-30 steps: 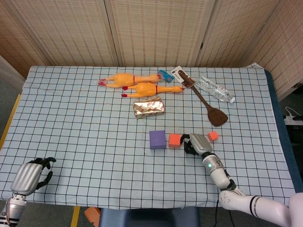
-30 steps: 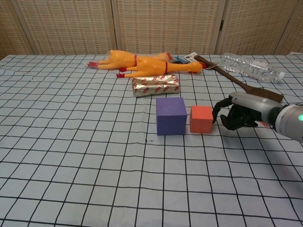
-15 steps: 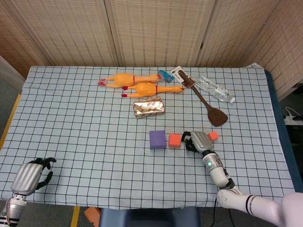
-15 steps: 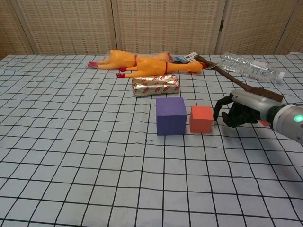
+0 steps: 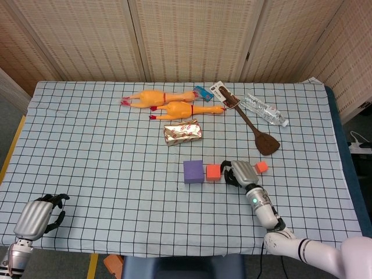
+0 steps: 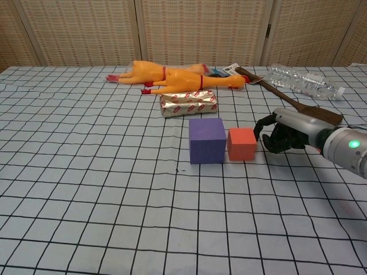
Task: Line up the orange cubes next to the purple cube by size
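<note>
Near the middle of the checked tablecloth sits the purple cube, and tucked just beside it on its right is the larger orange cube, the two nearly touching in the chest view. Right of that orange cube comes the right hand, low over the cloth, dark fingers curled inward toward the cube with a fingertip touching its side, pushing it left; nothing sits in its grasp, so call it clenched on air. Just past the hand, on its far right side, the small orange cube waits on the cloth, apart from the other two and mostly hidden behind the hand in the chest view.

Down at the near left corner, the left hand hovers over the table, fingers curled in, holding nothing.

Further back: a foil-wrapped packet lies behind the purple cube, two rubber chickens stretch side by side beyond it, a brown wooden spatula angles down the right side, and a clear plastic bottle lies on its side beside the spatula.
</note>
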`<state>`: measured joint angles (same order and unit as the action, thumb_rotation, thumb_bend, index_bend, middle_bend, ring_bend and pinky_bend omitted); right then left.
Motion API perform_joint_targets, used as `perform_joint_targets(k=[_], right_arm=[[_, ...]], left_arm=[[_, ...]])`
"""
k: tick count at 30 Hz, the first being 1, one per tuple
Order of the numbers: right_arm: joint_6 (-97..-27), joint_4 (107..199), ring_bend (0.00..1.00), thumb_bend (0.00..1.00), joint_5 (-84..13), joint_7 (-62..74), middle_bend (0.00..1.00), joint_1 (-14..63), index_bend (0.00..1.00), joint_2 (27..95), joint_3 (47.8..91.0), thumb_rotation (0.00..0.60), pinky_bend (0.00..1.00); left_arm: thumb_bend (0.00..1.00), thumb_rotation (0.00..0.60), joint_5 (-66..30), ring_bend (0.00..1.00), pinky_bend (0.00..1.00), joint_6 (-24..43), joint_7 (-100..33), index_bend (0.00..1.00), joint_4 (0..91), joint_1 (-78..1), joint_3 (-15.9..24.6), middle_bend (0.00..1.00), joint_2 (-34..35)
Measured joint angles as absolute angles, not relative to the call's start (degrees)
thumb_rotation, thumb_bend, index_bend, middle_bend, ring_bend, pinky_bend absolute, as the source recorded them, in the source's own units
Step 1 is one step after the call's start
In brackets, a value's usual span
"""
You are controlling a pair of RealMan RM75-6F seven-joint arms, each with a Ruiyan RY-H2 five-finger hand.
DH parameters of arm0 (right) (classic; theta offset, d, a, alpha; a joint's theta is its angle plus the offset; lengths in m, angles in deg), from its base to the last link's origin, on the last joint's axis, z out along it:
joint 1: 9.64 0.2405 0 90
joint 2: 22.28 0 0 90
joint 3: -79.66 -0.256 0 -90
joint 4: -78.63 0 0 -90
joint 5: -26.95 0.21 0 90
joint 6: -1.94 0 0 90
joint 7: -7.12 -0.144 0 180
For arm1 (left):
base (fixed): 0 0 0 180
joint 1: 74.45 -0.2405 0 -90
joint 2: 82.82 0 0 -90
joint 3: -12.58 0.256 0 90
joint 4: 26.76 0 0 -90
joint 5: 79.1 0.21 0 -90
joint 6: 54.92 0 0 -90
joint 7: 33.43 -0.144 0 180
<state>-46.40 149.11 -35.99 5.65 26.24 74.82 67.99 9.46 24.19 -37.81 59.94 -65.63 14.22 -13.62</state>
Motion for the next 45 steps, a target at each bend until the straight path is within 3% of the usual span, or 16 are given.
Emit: perform_joint_targets(k=[41,45], right_arm=[[-46.23,147.15,0.95,0.64,-39.50,2.58,0.97,26.57,0.49,77.17,68.41,0.600,0.93],[-47.42,146.97,0.95,0.64,-39.71,4.04,0.97,26.33,0.45,76.97,68.55,0.600,0.93]], left_arm=[[0.45,0.600,9.65,0.40,0.55,24.09,-37.56,0.36,59.87,-65.55,14.33,0.50,-13.66],[0.45,0.600,9.56,0.40,0.55,24.06,-37.48,0.36,59.85,-65.57,14.33,0.50,-13.69]])
